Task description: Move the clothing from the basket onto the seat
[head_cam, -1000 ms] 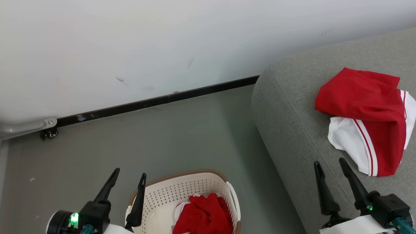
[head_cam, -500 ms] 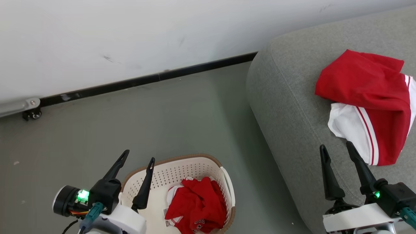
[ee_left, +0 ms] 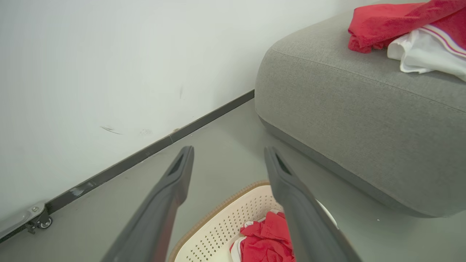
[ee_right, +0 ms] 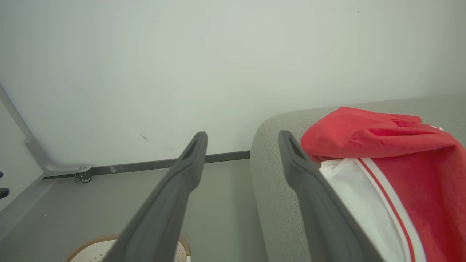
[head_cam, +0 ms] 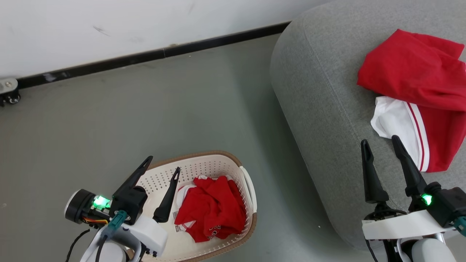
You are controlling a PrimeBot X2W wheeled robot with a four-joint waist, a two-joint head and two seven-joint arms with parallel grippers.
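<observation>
A crumpled red garment [head_cam: 211, 211] with white trim lies inside the cream basket [head_cam: 204, 163] on the floor, and shows again [ee_left: 267, 240] in the left wrist view inside the basket [ee_left: 222, 229]. A second red-and-white garment [head_cam: 418, 91] is spread on the grey seat [head_cam: 320, 94], also visible [ee_right: 386, 163] beside my right fingers. My left gripper [head_cam: 164, 163] hangs open over the basket's left half with nothing between its fingers. My right gripper [head_cam: 380, 140] stands open above the seat's near edge, just left of the spread garment and holding nothing.
A white wall with a black skirting strip [head_cam: 145, 54] runs along the back. A small caster on a metal foot [head_cam: 9, 95] sits at the far left. Grey floor [head_cam: 145, 109] lies between basket, wall and seat.
The head camera has tilted down, so wall, seat and basket slid up the picture and more of the basket has come into view. Both grippers stay open and empty.
</observation>
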